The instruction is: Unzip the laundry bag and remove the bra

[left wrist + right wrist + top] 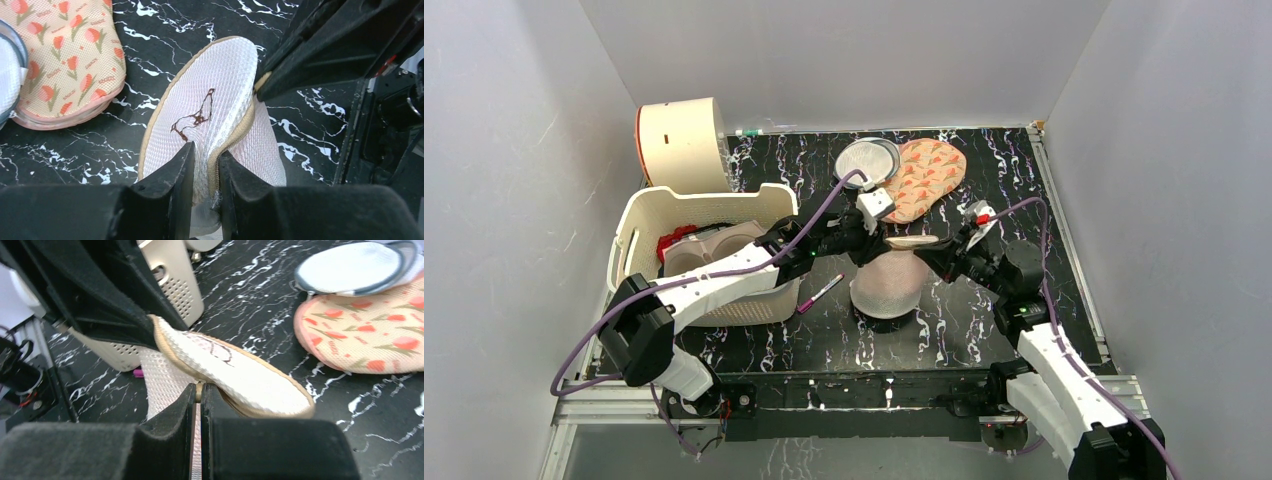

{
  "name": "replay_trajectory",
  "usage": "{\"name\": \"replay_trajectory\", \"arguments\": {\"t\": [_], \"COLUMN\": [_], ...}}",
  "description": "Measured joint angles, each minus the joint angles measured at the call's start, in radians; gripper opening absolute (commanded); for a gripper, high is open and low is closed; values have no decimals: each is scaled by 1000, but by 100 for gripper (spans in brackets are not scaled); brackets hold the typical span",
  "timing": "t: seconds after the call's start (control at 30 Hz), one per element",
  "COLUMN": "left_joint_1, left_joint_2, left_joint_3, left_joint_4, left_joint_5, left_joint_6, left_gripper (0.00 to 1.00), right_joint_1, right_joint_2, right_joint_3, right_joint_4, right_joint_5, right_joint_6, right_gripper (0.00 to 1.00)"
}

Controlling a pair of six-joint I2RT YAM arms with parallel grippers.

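Slippage is the chief risk here: the laundry bag (886, 285) hangs above the surface (984, 160) in the middle of the scene, strung between the two arms, and only thin grips carry it. The left jaws are nearly closed, pinching a fold of mesh and zipper tape at the bag's rim. The right jaws are pressed almost together on a small beige tab at the opposite rim, probably the zipper pull, though it is too small to be sure. If the right jaws draw along the rim while the left hold is only on soft mesh, the fabric could slide out or bunch and the slider could jam on puckered tape. A pull across the teeth rather than along them could make the tab pop free. A dropped bag would land near the pen (821, 293) and the basket (639, 230). How far the zipper is open cannot be told, because the jaws cover both ends of the tape in the wrist views. The bra is not plainly visible; a pinkish tint through the mesh suggests it sits in the sagging lower half. The flowered pouch (929, 175) and grey pouch (869, 158) lie together, behind.
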Motion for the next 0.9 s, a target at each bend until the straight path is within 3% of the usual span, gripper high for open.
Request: {"name": "replay_trajectory", "arguments": {"t": [0.43, 0.57, 0.6, 0.63, 0.73, 0.9], "left_joint_1": [0, -4, -5, -5, -6, -20], "left_joint_2": [-6, -9, -10, -10, -11, -24], "left_joint_3": [-10, -10, -10, -10, -10, -9], "left_joint_4": [8, 21, 20, 18, 6, -5], "left_joint_5": [-74, -72, -72, -73, -84, -106], "left_joint_6": [41, 50, 51, 56, 68, 87], "left_gripper": [0, 0, 8, 23, 50, 76], "right_joint_1": [-71, -95, -99, -101, -105, -73], "right_joint_2": [-8, 37, 48, 58, 81, 78], "right_joint_3": [-2, -2, -1, 2, 24, 55], "right_joint_4": [-87, -79, -78, -79, -88, -100], "right_joint_5": [301, 312, 296, 271, 181, 65], "right_joint_6": [-4, -2, -12, -29, -82, -140], "right_gripper": [0, 0, 0, 0, 0, 0]}}
